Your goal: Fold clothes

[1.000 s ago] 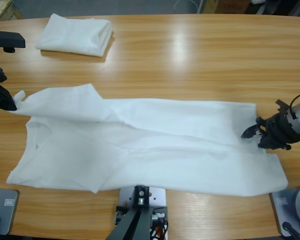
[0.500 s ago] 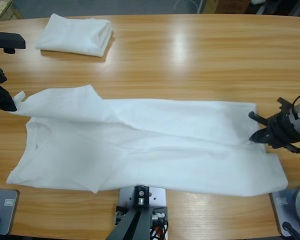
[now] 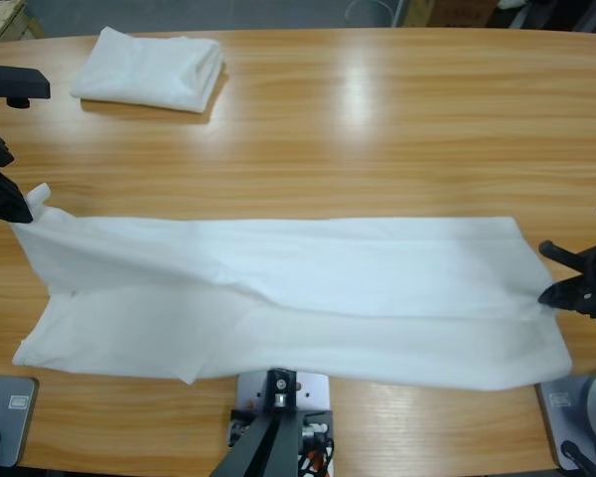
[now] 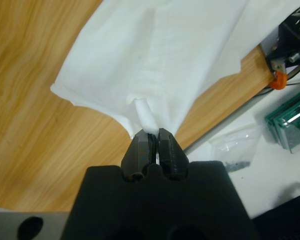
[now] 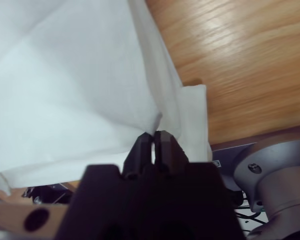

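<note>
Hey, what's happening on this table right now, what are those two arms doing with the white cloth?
Two robot arms are folding a white T-shirt on a wooden table. The left claw is shut on the shirt's fabric at one end, and the right claw is shut on the hem end, so the shirt lies stretched lengthwise between them as a long band. A second shirt, already folded, sits at the table's far corner.

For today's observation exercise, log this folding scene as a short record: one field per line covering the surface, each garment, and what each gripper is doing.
surface: wooden table
spread T-shirt: white, stretched lengthwise along the near side of the table
folded T-shirt: white, at the far left corner, apart from both arms
left gripper: shut on the spread T-shirt's left end
right gripper: shut on the spread T-shirt's right end
</note>
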